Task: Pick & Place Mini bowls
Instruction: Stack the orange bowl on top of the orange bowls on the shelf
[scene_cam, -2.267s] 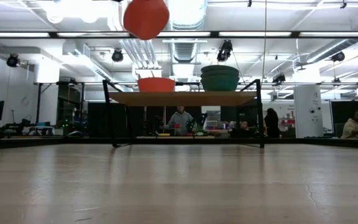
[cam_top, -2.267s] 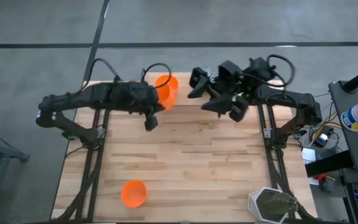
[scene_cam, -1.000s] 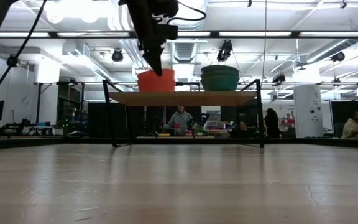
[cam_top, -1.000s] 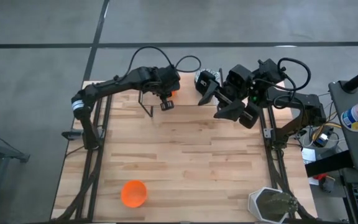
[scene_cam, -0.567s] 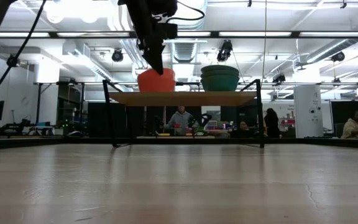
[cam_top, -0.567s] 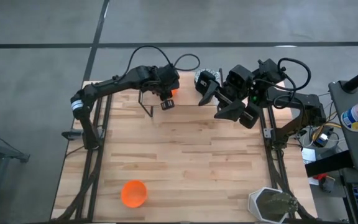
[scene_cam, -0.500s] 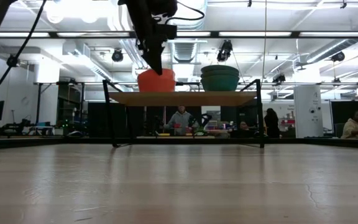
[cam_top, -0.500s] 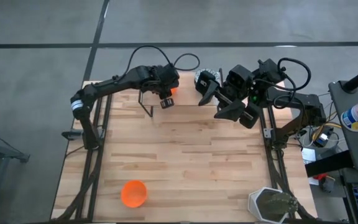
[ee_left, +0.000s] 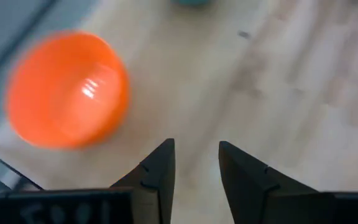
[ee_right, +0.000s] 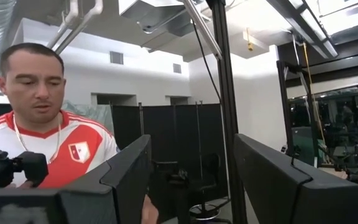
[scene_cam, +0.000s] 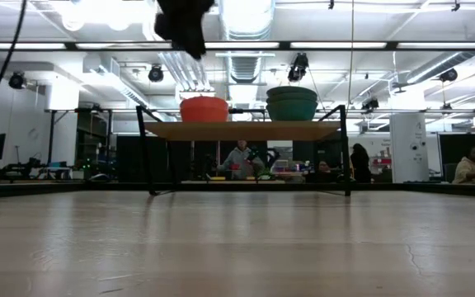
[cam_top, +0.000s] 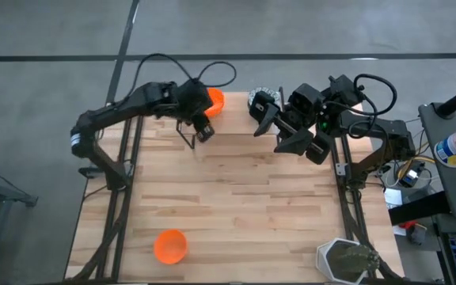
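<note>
High view: the left gripper (cam_top: 199, 131) hangs over the far edge of the wooden table (cam_top: 236, 206), just beside an orange mini bowl (cam_top: 212, 100) that sits at that far edge. The right gripper (cam_top: 267, 127) waits near the far right side, above the table. A second orange bowl (cam_top: 170, 245) lies near the front left, its opening facing up. A white hexagonal pot (cam_top: 343, 260) stands at the front right corner.

Low view: the orange mini bowl (scene_cam: 204, 109) sits upright on a raised shelf (scene_cam: 242, 129), rim upward, with a stack of green bowls (scene_cam: 292, 104) beside it, apart. A dark part of the left arm (scene_cam: 185, 25) hangs above the orange bowl, clear of it.

Left wrist view: the left gripper (ee_left: 195, 163) has its fingers parted narrowly with nothing between them; the orange bowl (ee_left: 67, 99) lies apart from them, its hollow facing the camera.

Right wrist view: the right gripper (ee_right: 191, 177) stands wide and empty. Beyond it is a person (ee_right: 42, 124) in a red and white shirt.
</note>
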Robot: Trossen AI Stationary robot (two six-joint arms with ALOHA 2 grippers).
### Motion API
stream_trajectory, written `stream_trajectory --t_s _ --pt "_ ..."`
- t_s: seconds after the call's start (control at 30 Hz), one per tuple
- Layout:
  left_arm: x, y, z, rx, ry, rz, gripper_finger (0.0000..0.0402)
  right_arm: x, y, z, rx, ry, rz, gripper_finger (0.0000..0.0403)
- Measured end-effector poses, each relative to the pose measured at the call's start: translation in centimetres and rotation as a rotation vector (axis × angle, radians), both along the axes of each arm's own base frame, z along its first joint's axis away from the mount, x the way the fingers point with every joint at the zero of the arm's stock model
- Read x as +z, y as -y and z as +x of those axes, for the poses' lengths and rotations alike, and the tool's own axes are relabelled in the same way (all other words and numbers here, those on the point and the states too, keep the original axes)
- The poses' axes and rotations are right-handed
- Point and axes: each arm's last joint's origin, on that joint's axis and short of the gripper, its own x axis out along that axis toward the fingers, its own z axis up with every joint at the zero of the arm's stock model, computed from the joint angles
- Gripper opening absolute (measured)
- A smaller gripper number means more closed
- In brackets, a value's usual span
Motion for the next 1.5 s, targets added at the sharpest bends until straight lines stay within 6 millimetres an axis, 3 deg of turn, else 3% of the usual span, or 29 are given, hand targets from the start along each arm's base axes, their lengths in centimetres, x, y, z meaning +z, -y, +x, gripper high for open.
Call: stream_trajectory --t_s 0.23,0.5,0.8,1.07,1.5 --pt "1.0 5.7 -2.5 -0.086 0.003 -0.167 0.0117 0.0 0.0 0.0 0.000 0.002 -0.004 0.0224" --pt "-1.1 11.4 -4.1 -0.231 -0.068 -0.239 0.0117 0.0 0.2 0.0 -0.004 -0.006 -0.001 0.0224" --pt "-8.2 16.8 -6.1 -0.326 -0.308 -0.465 0.0117 -0.4 0.3 0.3 -0.002 -0.058 0.005 0.0224" --pt "-14.4 21.3 -7.4 -0.407 -0.349 -0.619 0.0117 -0.4 0.3 0.3 -0.001 -0.061 0.008 0.0224" --pt "-20.5 22.5 -8.5 -0.304 -0.349 -0.676 0.0117 -0.6 0.3 0.4 -0.002 -0.081 0.009 0.0224"
